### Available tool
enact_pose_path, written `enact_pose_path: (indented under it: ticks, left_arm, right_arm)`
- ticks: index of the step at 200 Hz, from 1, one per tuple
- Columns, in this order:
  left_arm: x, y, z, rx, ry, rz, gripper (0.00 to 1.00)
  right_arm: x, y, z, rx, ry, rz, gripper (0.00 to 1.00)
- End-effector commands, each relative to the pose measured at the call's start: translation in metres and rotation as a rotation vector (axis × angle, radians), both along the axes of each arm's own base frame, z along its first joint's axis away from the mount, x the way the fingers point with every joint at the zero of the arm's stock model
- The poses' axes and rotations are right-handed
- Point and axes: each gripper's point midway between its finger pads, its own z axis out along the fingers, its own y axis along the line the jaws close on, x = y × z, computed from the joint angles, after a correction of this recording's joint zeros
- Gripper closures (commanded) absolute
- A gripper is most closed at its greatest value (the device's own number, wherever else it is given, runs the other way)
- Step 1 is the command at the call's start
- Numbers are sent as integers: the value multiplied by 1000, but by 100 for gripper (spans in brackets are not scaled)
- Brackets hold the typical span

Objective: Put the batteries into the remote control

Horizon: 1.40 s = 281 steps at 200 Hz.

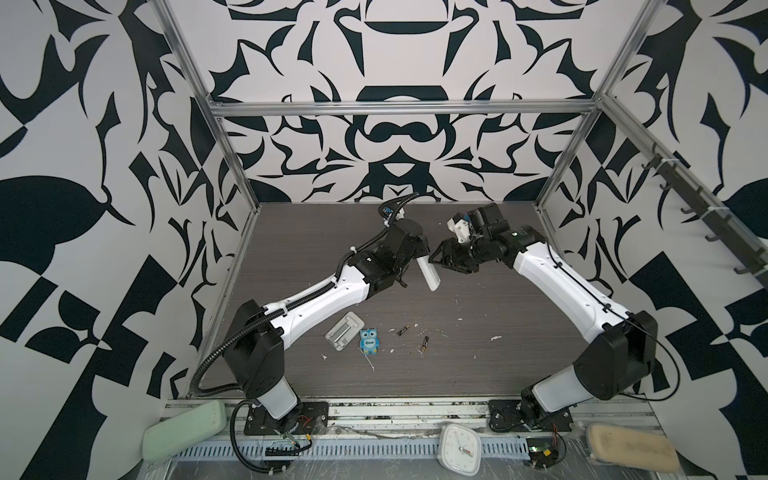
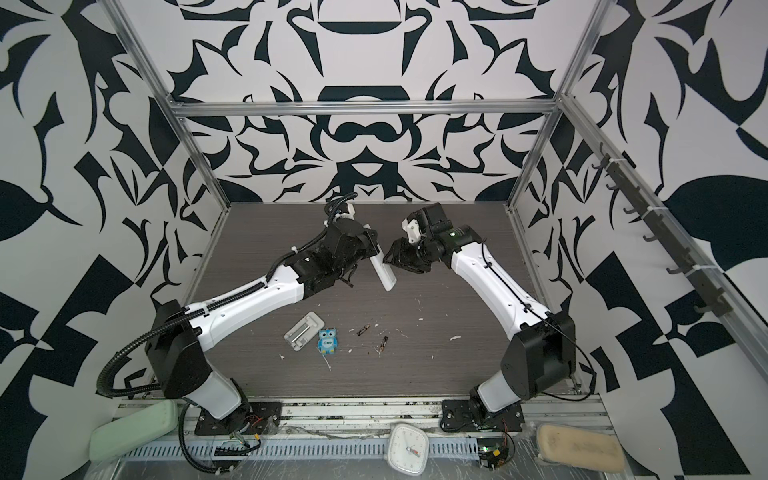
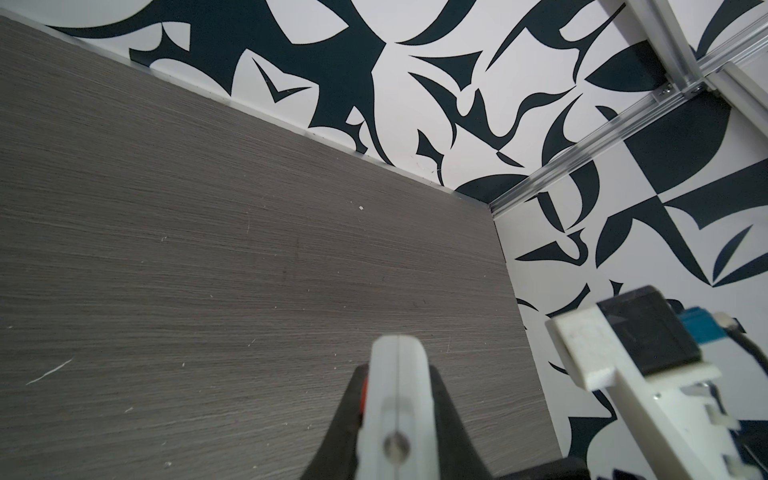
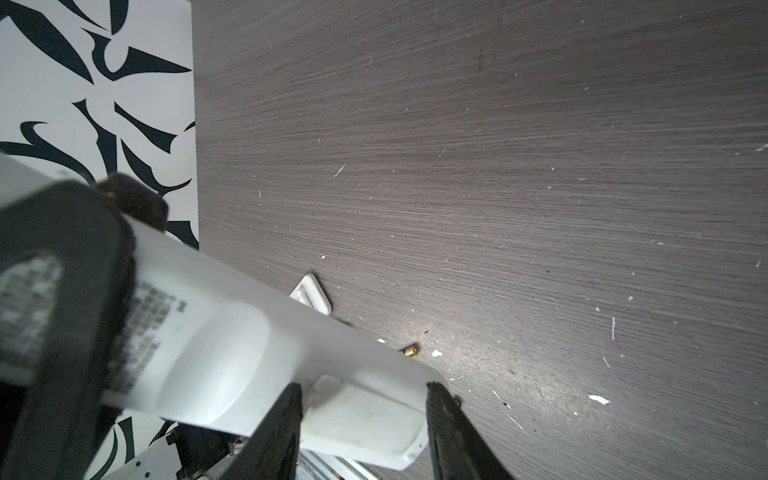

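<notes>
Long slim white hard-plastic remote control (image 1: pixel 429 272), held in the air over the far middle of a dark grey wood-grain table (image 1: pixel 498 332), slanting, its long free end toward the front. Pinched near the far end by the left gripper (image 3: pixel 397 370), black fingers (image 3: pixel 453 428) pressed tight on the broad face and back, shell seam visible between them.

In the right wrist view, plain back of the remote control (image 4: pixel 249 353): smooth, faintly glossy shell, a rounded hump at mid-length, a blurred grey printed label, and a flat inset panel at the free end, probably the battery cover. Right gripper (image 4: pixel 361 388) astride that end, one black finger (image 4: pixel 278 432) by the panel's inner edge, the other by the tip; contact with the shell impossible to judge.

Two small dark cylindrical batteries (image 1: pixel 402 330) with copper-coloured bands, loose on the table toward the front, well apart from the remote control; second battery (image 1: pixel 424 345) near the first, not touching. Near them, a flat grey-white rectangular plastic tray (image 1: pixel 345 332) and, just beside it, a small blue owl figure (image 1: pixel 369 341).

Remote control likely light and rigid but slick; best clamped flat across face and back, clear of the cover end. Batteries likely hard, smooth, prone to rolling; best pinched across the barrel at mid-length, ends left free for the contacts.
</notes>
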Motion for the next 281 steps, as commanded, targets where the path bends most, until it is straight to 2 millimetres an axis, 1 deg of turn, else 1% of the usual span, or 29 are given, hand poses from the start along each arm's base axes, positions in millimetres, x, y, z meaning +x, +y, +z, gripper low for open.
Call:
enact_pose_path:
  ticks: [1, 76, 162, 197, 215, 248, 281]
  left_arm:
    - [6, 9, 42, -60, -87, 44, 97]
    - [5, 7, 42, -55, -86, 33, 97]
    - [4, -2, 39, -80, -78, -6, 97]
    - [3, -3, 35, -81, -69, -12, 97]
    - [1, -3, 33, -84, -61, -16, 97]
    - [0, -3, 32, -90, -57, -20, 97]
    - [0, -3, 33, -92, -60, -18, 98]
  right_arm:
    - [-6, -15, -9, -87, 33, -19, 50]
    - [-6, -11, -2, -60, 11, -7, 52]
    - [-9, 6, 8, 4, -26, 62, 45]
    - [-12, 8, 26, 12, -98, 89, 44]
    - [-14, 8, 31, -5, -134, 106, 44]
    - [-17, 8, 28, -11, -123, 106, 43]
    - [-14, 3, 27, -38, -126, 82, 43]
